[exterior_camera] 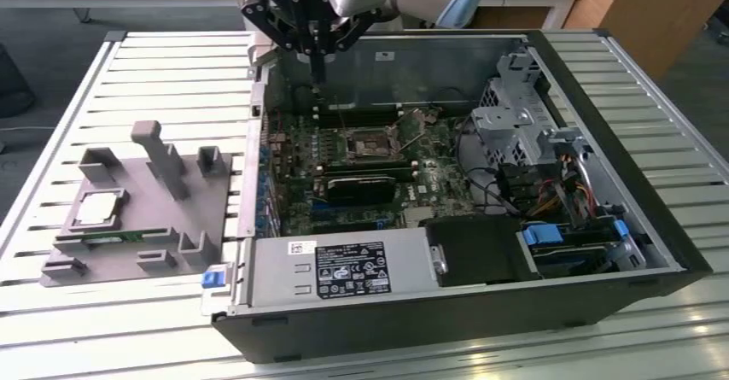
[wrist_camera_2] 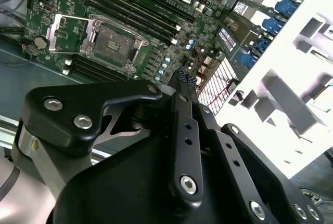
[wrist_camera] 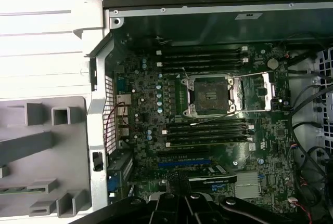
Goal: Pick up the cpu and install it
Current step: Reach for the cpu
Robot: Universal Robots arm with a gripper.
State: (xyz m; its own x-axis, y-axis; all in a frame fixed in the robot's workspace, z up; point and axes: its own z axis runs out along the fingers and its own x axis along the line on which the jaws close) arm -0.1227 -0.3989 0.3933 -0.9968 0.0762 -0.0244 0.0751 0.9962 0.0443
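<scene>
barely begun: small flat silver cpu (exterior_camera: 101, 205) untouched on grey plastic fixture (exterior_camera: 160, 226); black end effector (exterior_camera: 317, 79) closed, empty, over open computer case (exterior_camera: 456, 320); metal-framed socket (wrist_camera: 210, 96) vacant.

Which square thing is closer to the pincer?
The empty CPU socket on the green motherboard inside the case: the pincer hangs over that board. The other square, the silver cpu, lies outside on the grey fixture, at the exterior view's left.

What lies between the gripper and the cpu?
In the exterior view, between gripper and cpu: the case wall, table slats and the fixture's posts.
</scene>
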